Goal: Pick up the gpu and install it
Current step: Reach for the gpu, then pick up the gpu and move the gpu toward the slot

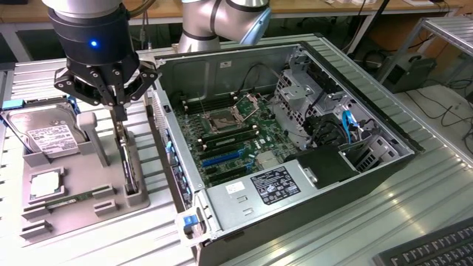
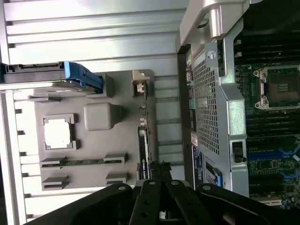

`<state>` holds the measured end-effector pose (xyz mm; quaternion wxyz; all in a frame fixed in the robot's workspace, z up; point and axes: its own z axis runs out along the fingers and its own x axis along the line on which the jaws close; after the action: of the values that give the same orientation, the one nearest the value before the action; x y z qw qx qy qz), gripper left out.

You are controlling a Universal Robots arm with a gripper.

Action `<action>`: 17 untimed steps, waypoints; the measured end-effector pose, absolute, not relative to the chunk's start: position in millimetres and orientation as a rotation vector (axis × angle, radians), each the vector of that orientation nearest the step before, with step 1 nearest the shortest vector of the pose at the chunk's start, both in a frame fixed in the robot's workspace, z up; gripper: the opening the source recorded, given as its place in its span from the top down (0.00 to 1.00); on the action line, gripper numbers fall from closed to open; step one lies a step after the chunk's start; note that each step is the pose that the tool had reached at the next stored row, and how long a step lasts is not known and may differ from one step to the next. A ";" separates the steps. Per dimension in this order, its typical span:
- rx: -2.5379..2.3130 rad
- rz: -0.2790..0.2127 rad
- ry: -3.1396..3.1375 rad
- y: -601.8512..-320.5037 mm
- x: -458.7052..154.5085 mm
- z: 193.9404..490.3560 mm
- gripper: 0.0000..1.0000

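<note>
The gpu (image 1: 130, 163) is a thin dark card standing on edge in a slot of the grey fixture tray (image 1: 74, 219), to the exterior view's left of the open computer case (image 1: 185, 183). My gripper (image 1: 119, 113) hangs straight down over the card's far end, its fingers drawn together above the card's top edge. In the wrist view the gpu (image 2: 143, 145) runs edge-on toward my gripper (image 2: 157, 171), and the card still rests in the tray (image 2: 93, 145). The motherboard (image 1: 229, 138) lies exposed inside the case, with a blue expansion slot (image 1: 221, 159).
The tray also carries a silver hard drive (image 1: 48, 136), a processor chip (image 1: 46, 185), a green memory stick (image 1: 70, 199) and a grey block (image 1: 88, 124). The case's perforated wall (image 2: 206, 108) stands close beside the card. A keyboard (image 1: 436, 249) lies at the exterior view's lower right.
</note>
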<state>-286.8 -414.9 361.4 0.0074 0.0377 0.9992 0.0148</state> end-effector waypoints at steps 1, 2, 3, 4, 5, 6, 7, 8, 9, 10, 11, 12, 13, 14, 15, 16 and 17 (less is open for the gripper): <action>0.118 0.046 3.124 -414.9 -286.8 361.4 0.89; 0.118 0.046 3.124 -414.9 -286.8 361.4 0.89; 0.118 0.046 3.124 -414.9 -286.8 361.4 0.89; 0.118 0.046 3.124 -414.9 -286.8 361.4 0.89; 0.118 0.046 3.124 -414.9 -286.8 361.4 0.89; 0.118 0.046 3.124 -414.9 -286.8 361.4 0.89; 0.118 0.046 3.124 -414.9 -286.8 361.4 0.89; 0.118 0.046 3.124 -414.9 -286.8 361.4 0.89; 0.118 0.046 3.124 -414.9 -286.8 361.4 0.89; 0.118 0.046 3.124 -414.9 -286.8 361.4 0.89; 0.118 0.046 3.124 -414.9 -286.8 361.4 0.89; 0.118 0.046 3.124 -414.9 -286.8 361.4 0.89; 0.118 0.046 3.124 -414.9 -286.8 361.4 0.89; 0.118 0.046 3.124 -414.9 -287.0 360.8 0.83; 0.118 0.046 3.124 -414.9 -287.7 359.0 0.83; 0.118 0.046 3.124 -415.0 -288.7 357.3 0.76; 0.118 0.046 3.124 -415.0 -290.0 355.1 0.76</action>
<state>-290.0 -415.0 355.1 0.0074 0.0377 0.9992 0.0148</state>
